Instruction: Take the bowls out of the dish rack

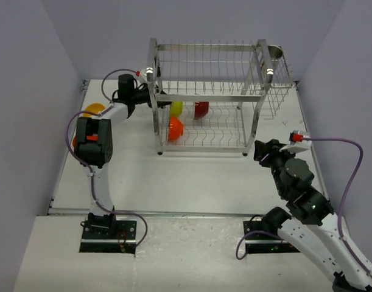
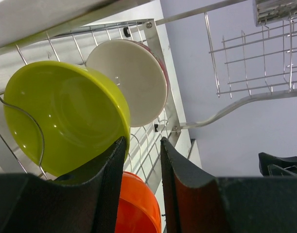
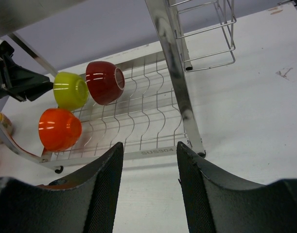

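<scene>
The dish rack [image 1: 211, 91] stands at the far middle of the table. Three bowls lean on its lower tier: lime-green [image 1: 176, 108], dark red [image 1: 201, 109], and orange-red [image 1: 175, 128] in front. My left gripper [image 1: 150, 100] is at the rack's left end, open and empty. In the left wrist view its left finger [image 2: 112, 170] is right beside the lime-green bowl's [image 2: 61, 116] rim, with the orange-red bowl [image 2: 138, 206] below and the dark red bowl's pale inside [image 2: 131, 82] behind. My right gripper [image 3: 149, 148] is open and empty, off the rack's front right foot [image 1: 245, 154].
An orange-yellow bowl [image 1: 94, 110] lies on the table left of the rack, and another orange one [image 1: 74, 142] shows behind the left arm. A metal cup [image 1: 275, 52] sits in the wire side basket [image 1: 280, 97] at the rack's right. Grey walls close in on both sides.
</scene>
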### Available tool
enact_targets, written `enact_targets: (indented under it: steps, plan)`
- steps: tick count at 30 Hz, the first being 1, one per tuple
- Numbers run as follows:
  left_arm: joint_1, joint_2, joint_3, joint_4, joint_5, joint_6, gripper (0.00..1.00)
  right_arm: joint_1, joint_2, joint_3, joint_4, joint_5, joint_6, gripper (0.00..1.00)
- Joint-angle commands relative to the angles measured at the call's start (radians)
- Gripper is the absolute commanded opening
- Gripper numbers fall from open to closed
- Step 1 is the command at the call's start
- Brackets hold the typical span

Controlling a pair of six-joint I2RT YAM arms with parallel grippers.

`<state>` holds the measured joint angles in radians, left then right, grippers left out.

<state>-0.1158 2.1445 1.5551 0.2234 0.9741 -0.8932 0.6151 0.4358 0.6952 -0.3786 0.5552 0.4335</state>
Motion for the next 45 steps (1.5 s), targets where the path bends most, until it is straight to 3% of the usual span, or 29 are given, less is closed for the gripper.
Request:
enact_targets:
  steps: [1, 27, 30, 31, 33, 45]
  plan:
    - [-0.016, 0.009, -0.003, 0.008, -0.012, 0.033, 0.37, 0.005, -0.012, -0.005, 0.029, -0.005, 0.002, 0.50]
    - [-0.044, 0.044, -0.020, -0.010, -0.074, 0.066, 0.31, 0.005, -0.028, -0.016, 0.032, -0.024, 0.005, 0.50]
    - [-0.044, 0.054, -0.017, 0.005, -0.069, 0.054, 0.20, 0.005, -0.028, -0.019, 0.033, -0.028, 0.007, 0.49]
    - [-0.045, 0.054, -0.017, 0.005, -0.071, 0.053, 0.10, 0.005, -0.026, -0.019, 0.032, -0.029, 0.007, 0.50]
    - [-0.044, 0.055, -0.017, 0.010, -0.069, 0.050, 0.00, 0.005, -0.023, -0.019, 0.033, -0.029, 0.007, 0.50]
    - [-0.044, 0.052, -0.082, 0.154, -0.034, -0.026, 0.00, 0.006, -0.023, -0.017, 0.032, -0.032, 0.005, 0.49]
